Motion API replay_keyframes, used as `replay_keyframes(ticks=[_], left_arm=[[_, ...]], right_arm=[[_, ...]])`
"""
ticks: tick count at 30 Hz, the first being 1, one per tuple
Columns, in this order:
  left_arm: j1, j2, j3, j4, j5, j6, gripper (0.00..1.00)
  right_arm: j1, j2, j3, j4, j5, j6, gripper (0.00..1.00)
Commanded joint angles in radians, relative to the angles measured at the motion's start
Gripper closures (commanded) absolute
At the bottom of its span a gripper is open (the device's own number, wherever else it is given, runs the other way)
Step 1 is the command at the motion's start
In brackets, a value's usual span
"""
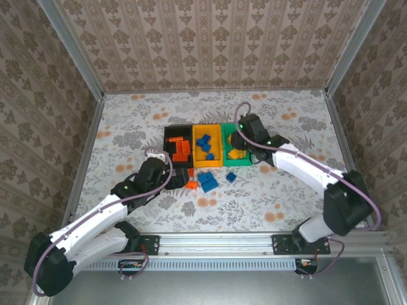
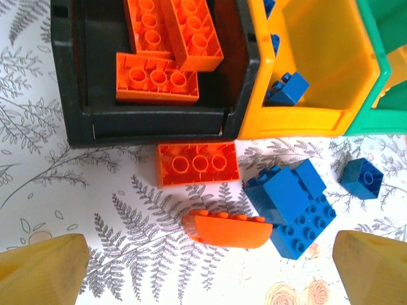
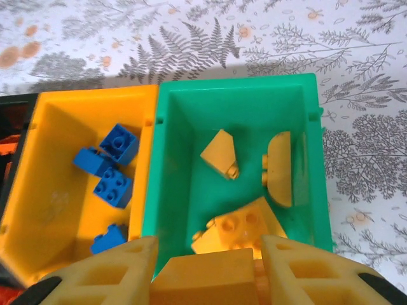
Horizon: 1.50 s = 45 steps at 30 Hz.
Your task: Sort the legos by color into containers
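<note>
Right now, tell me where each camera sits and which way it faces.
Top: above and behind the arms, looking down on the table and bins; both arms show.
Left wrist: on the left arm, looking down past the open left gripper at loose bricks before the black bin.
Right wrist: over the green bin, looking down; right gripper shut on a yellow brick.
Both wrist views share the yellow bin.

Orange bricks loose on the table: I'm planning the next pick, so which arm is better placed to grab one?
Left. The left pincer, open, hovers close to the orange brick lying just before the black bin. The right pincer is above the green bin, shut on a yellow brick, so probably busy.
</note>
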Motion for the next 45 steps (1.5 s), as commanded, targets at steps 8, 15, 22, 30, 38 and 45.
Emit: replay_keyframes(ticks=[8,15,22,30,38,45], left_arm=[[0.013,0.025,-0.031,-0.007,0.027,0.007,0.0],[0.014,0.154,0.004,0.04,0.064,0.058,0.02],[-0.066,0.391,0.076,0.081,0.012,0.094,0.1],[-0.103,0.525,0.127,0.125,-0.016,0.099,0.08],[-0.111,0.583,0.118,0.152,-0.028,0.097,0.14],[-0.128,0.586,0.113,0.155,-0.036,0.096,0.32]], right_arm=[[-0.028,0.282,0.265,-0.051,-0.024,-0.03,0.43],[-0.021,0.196,0.233,-0.026,-0.058,-0.017,0.2],[-0.004,0.036,0.05,0.035,-0.072,0.012,0.17],[-0.004,-0.085,-0.054,0.05,-0.077,0.016,0.16],[-0.003,-0.111,-0.08,0.053,-0.082,0.014,0.16],[-0.004,-0.117,-0.101,0.059,-0.072,0.017,0.16]])
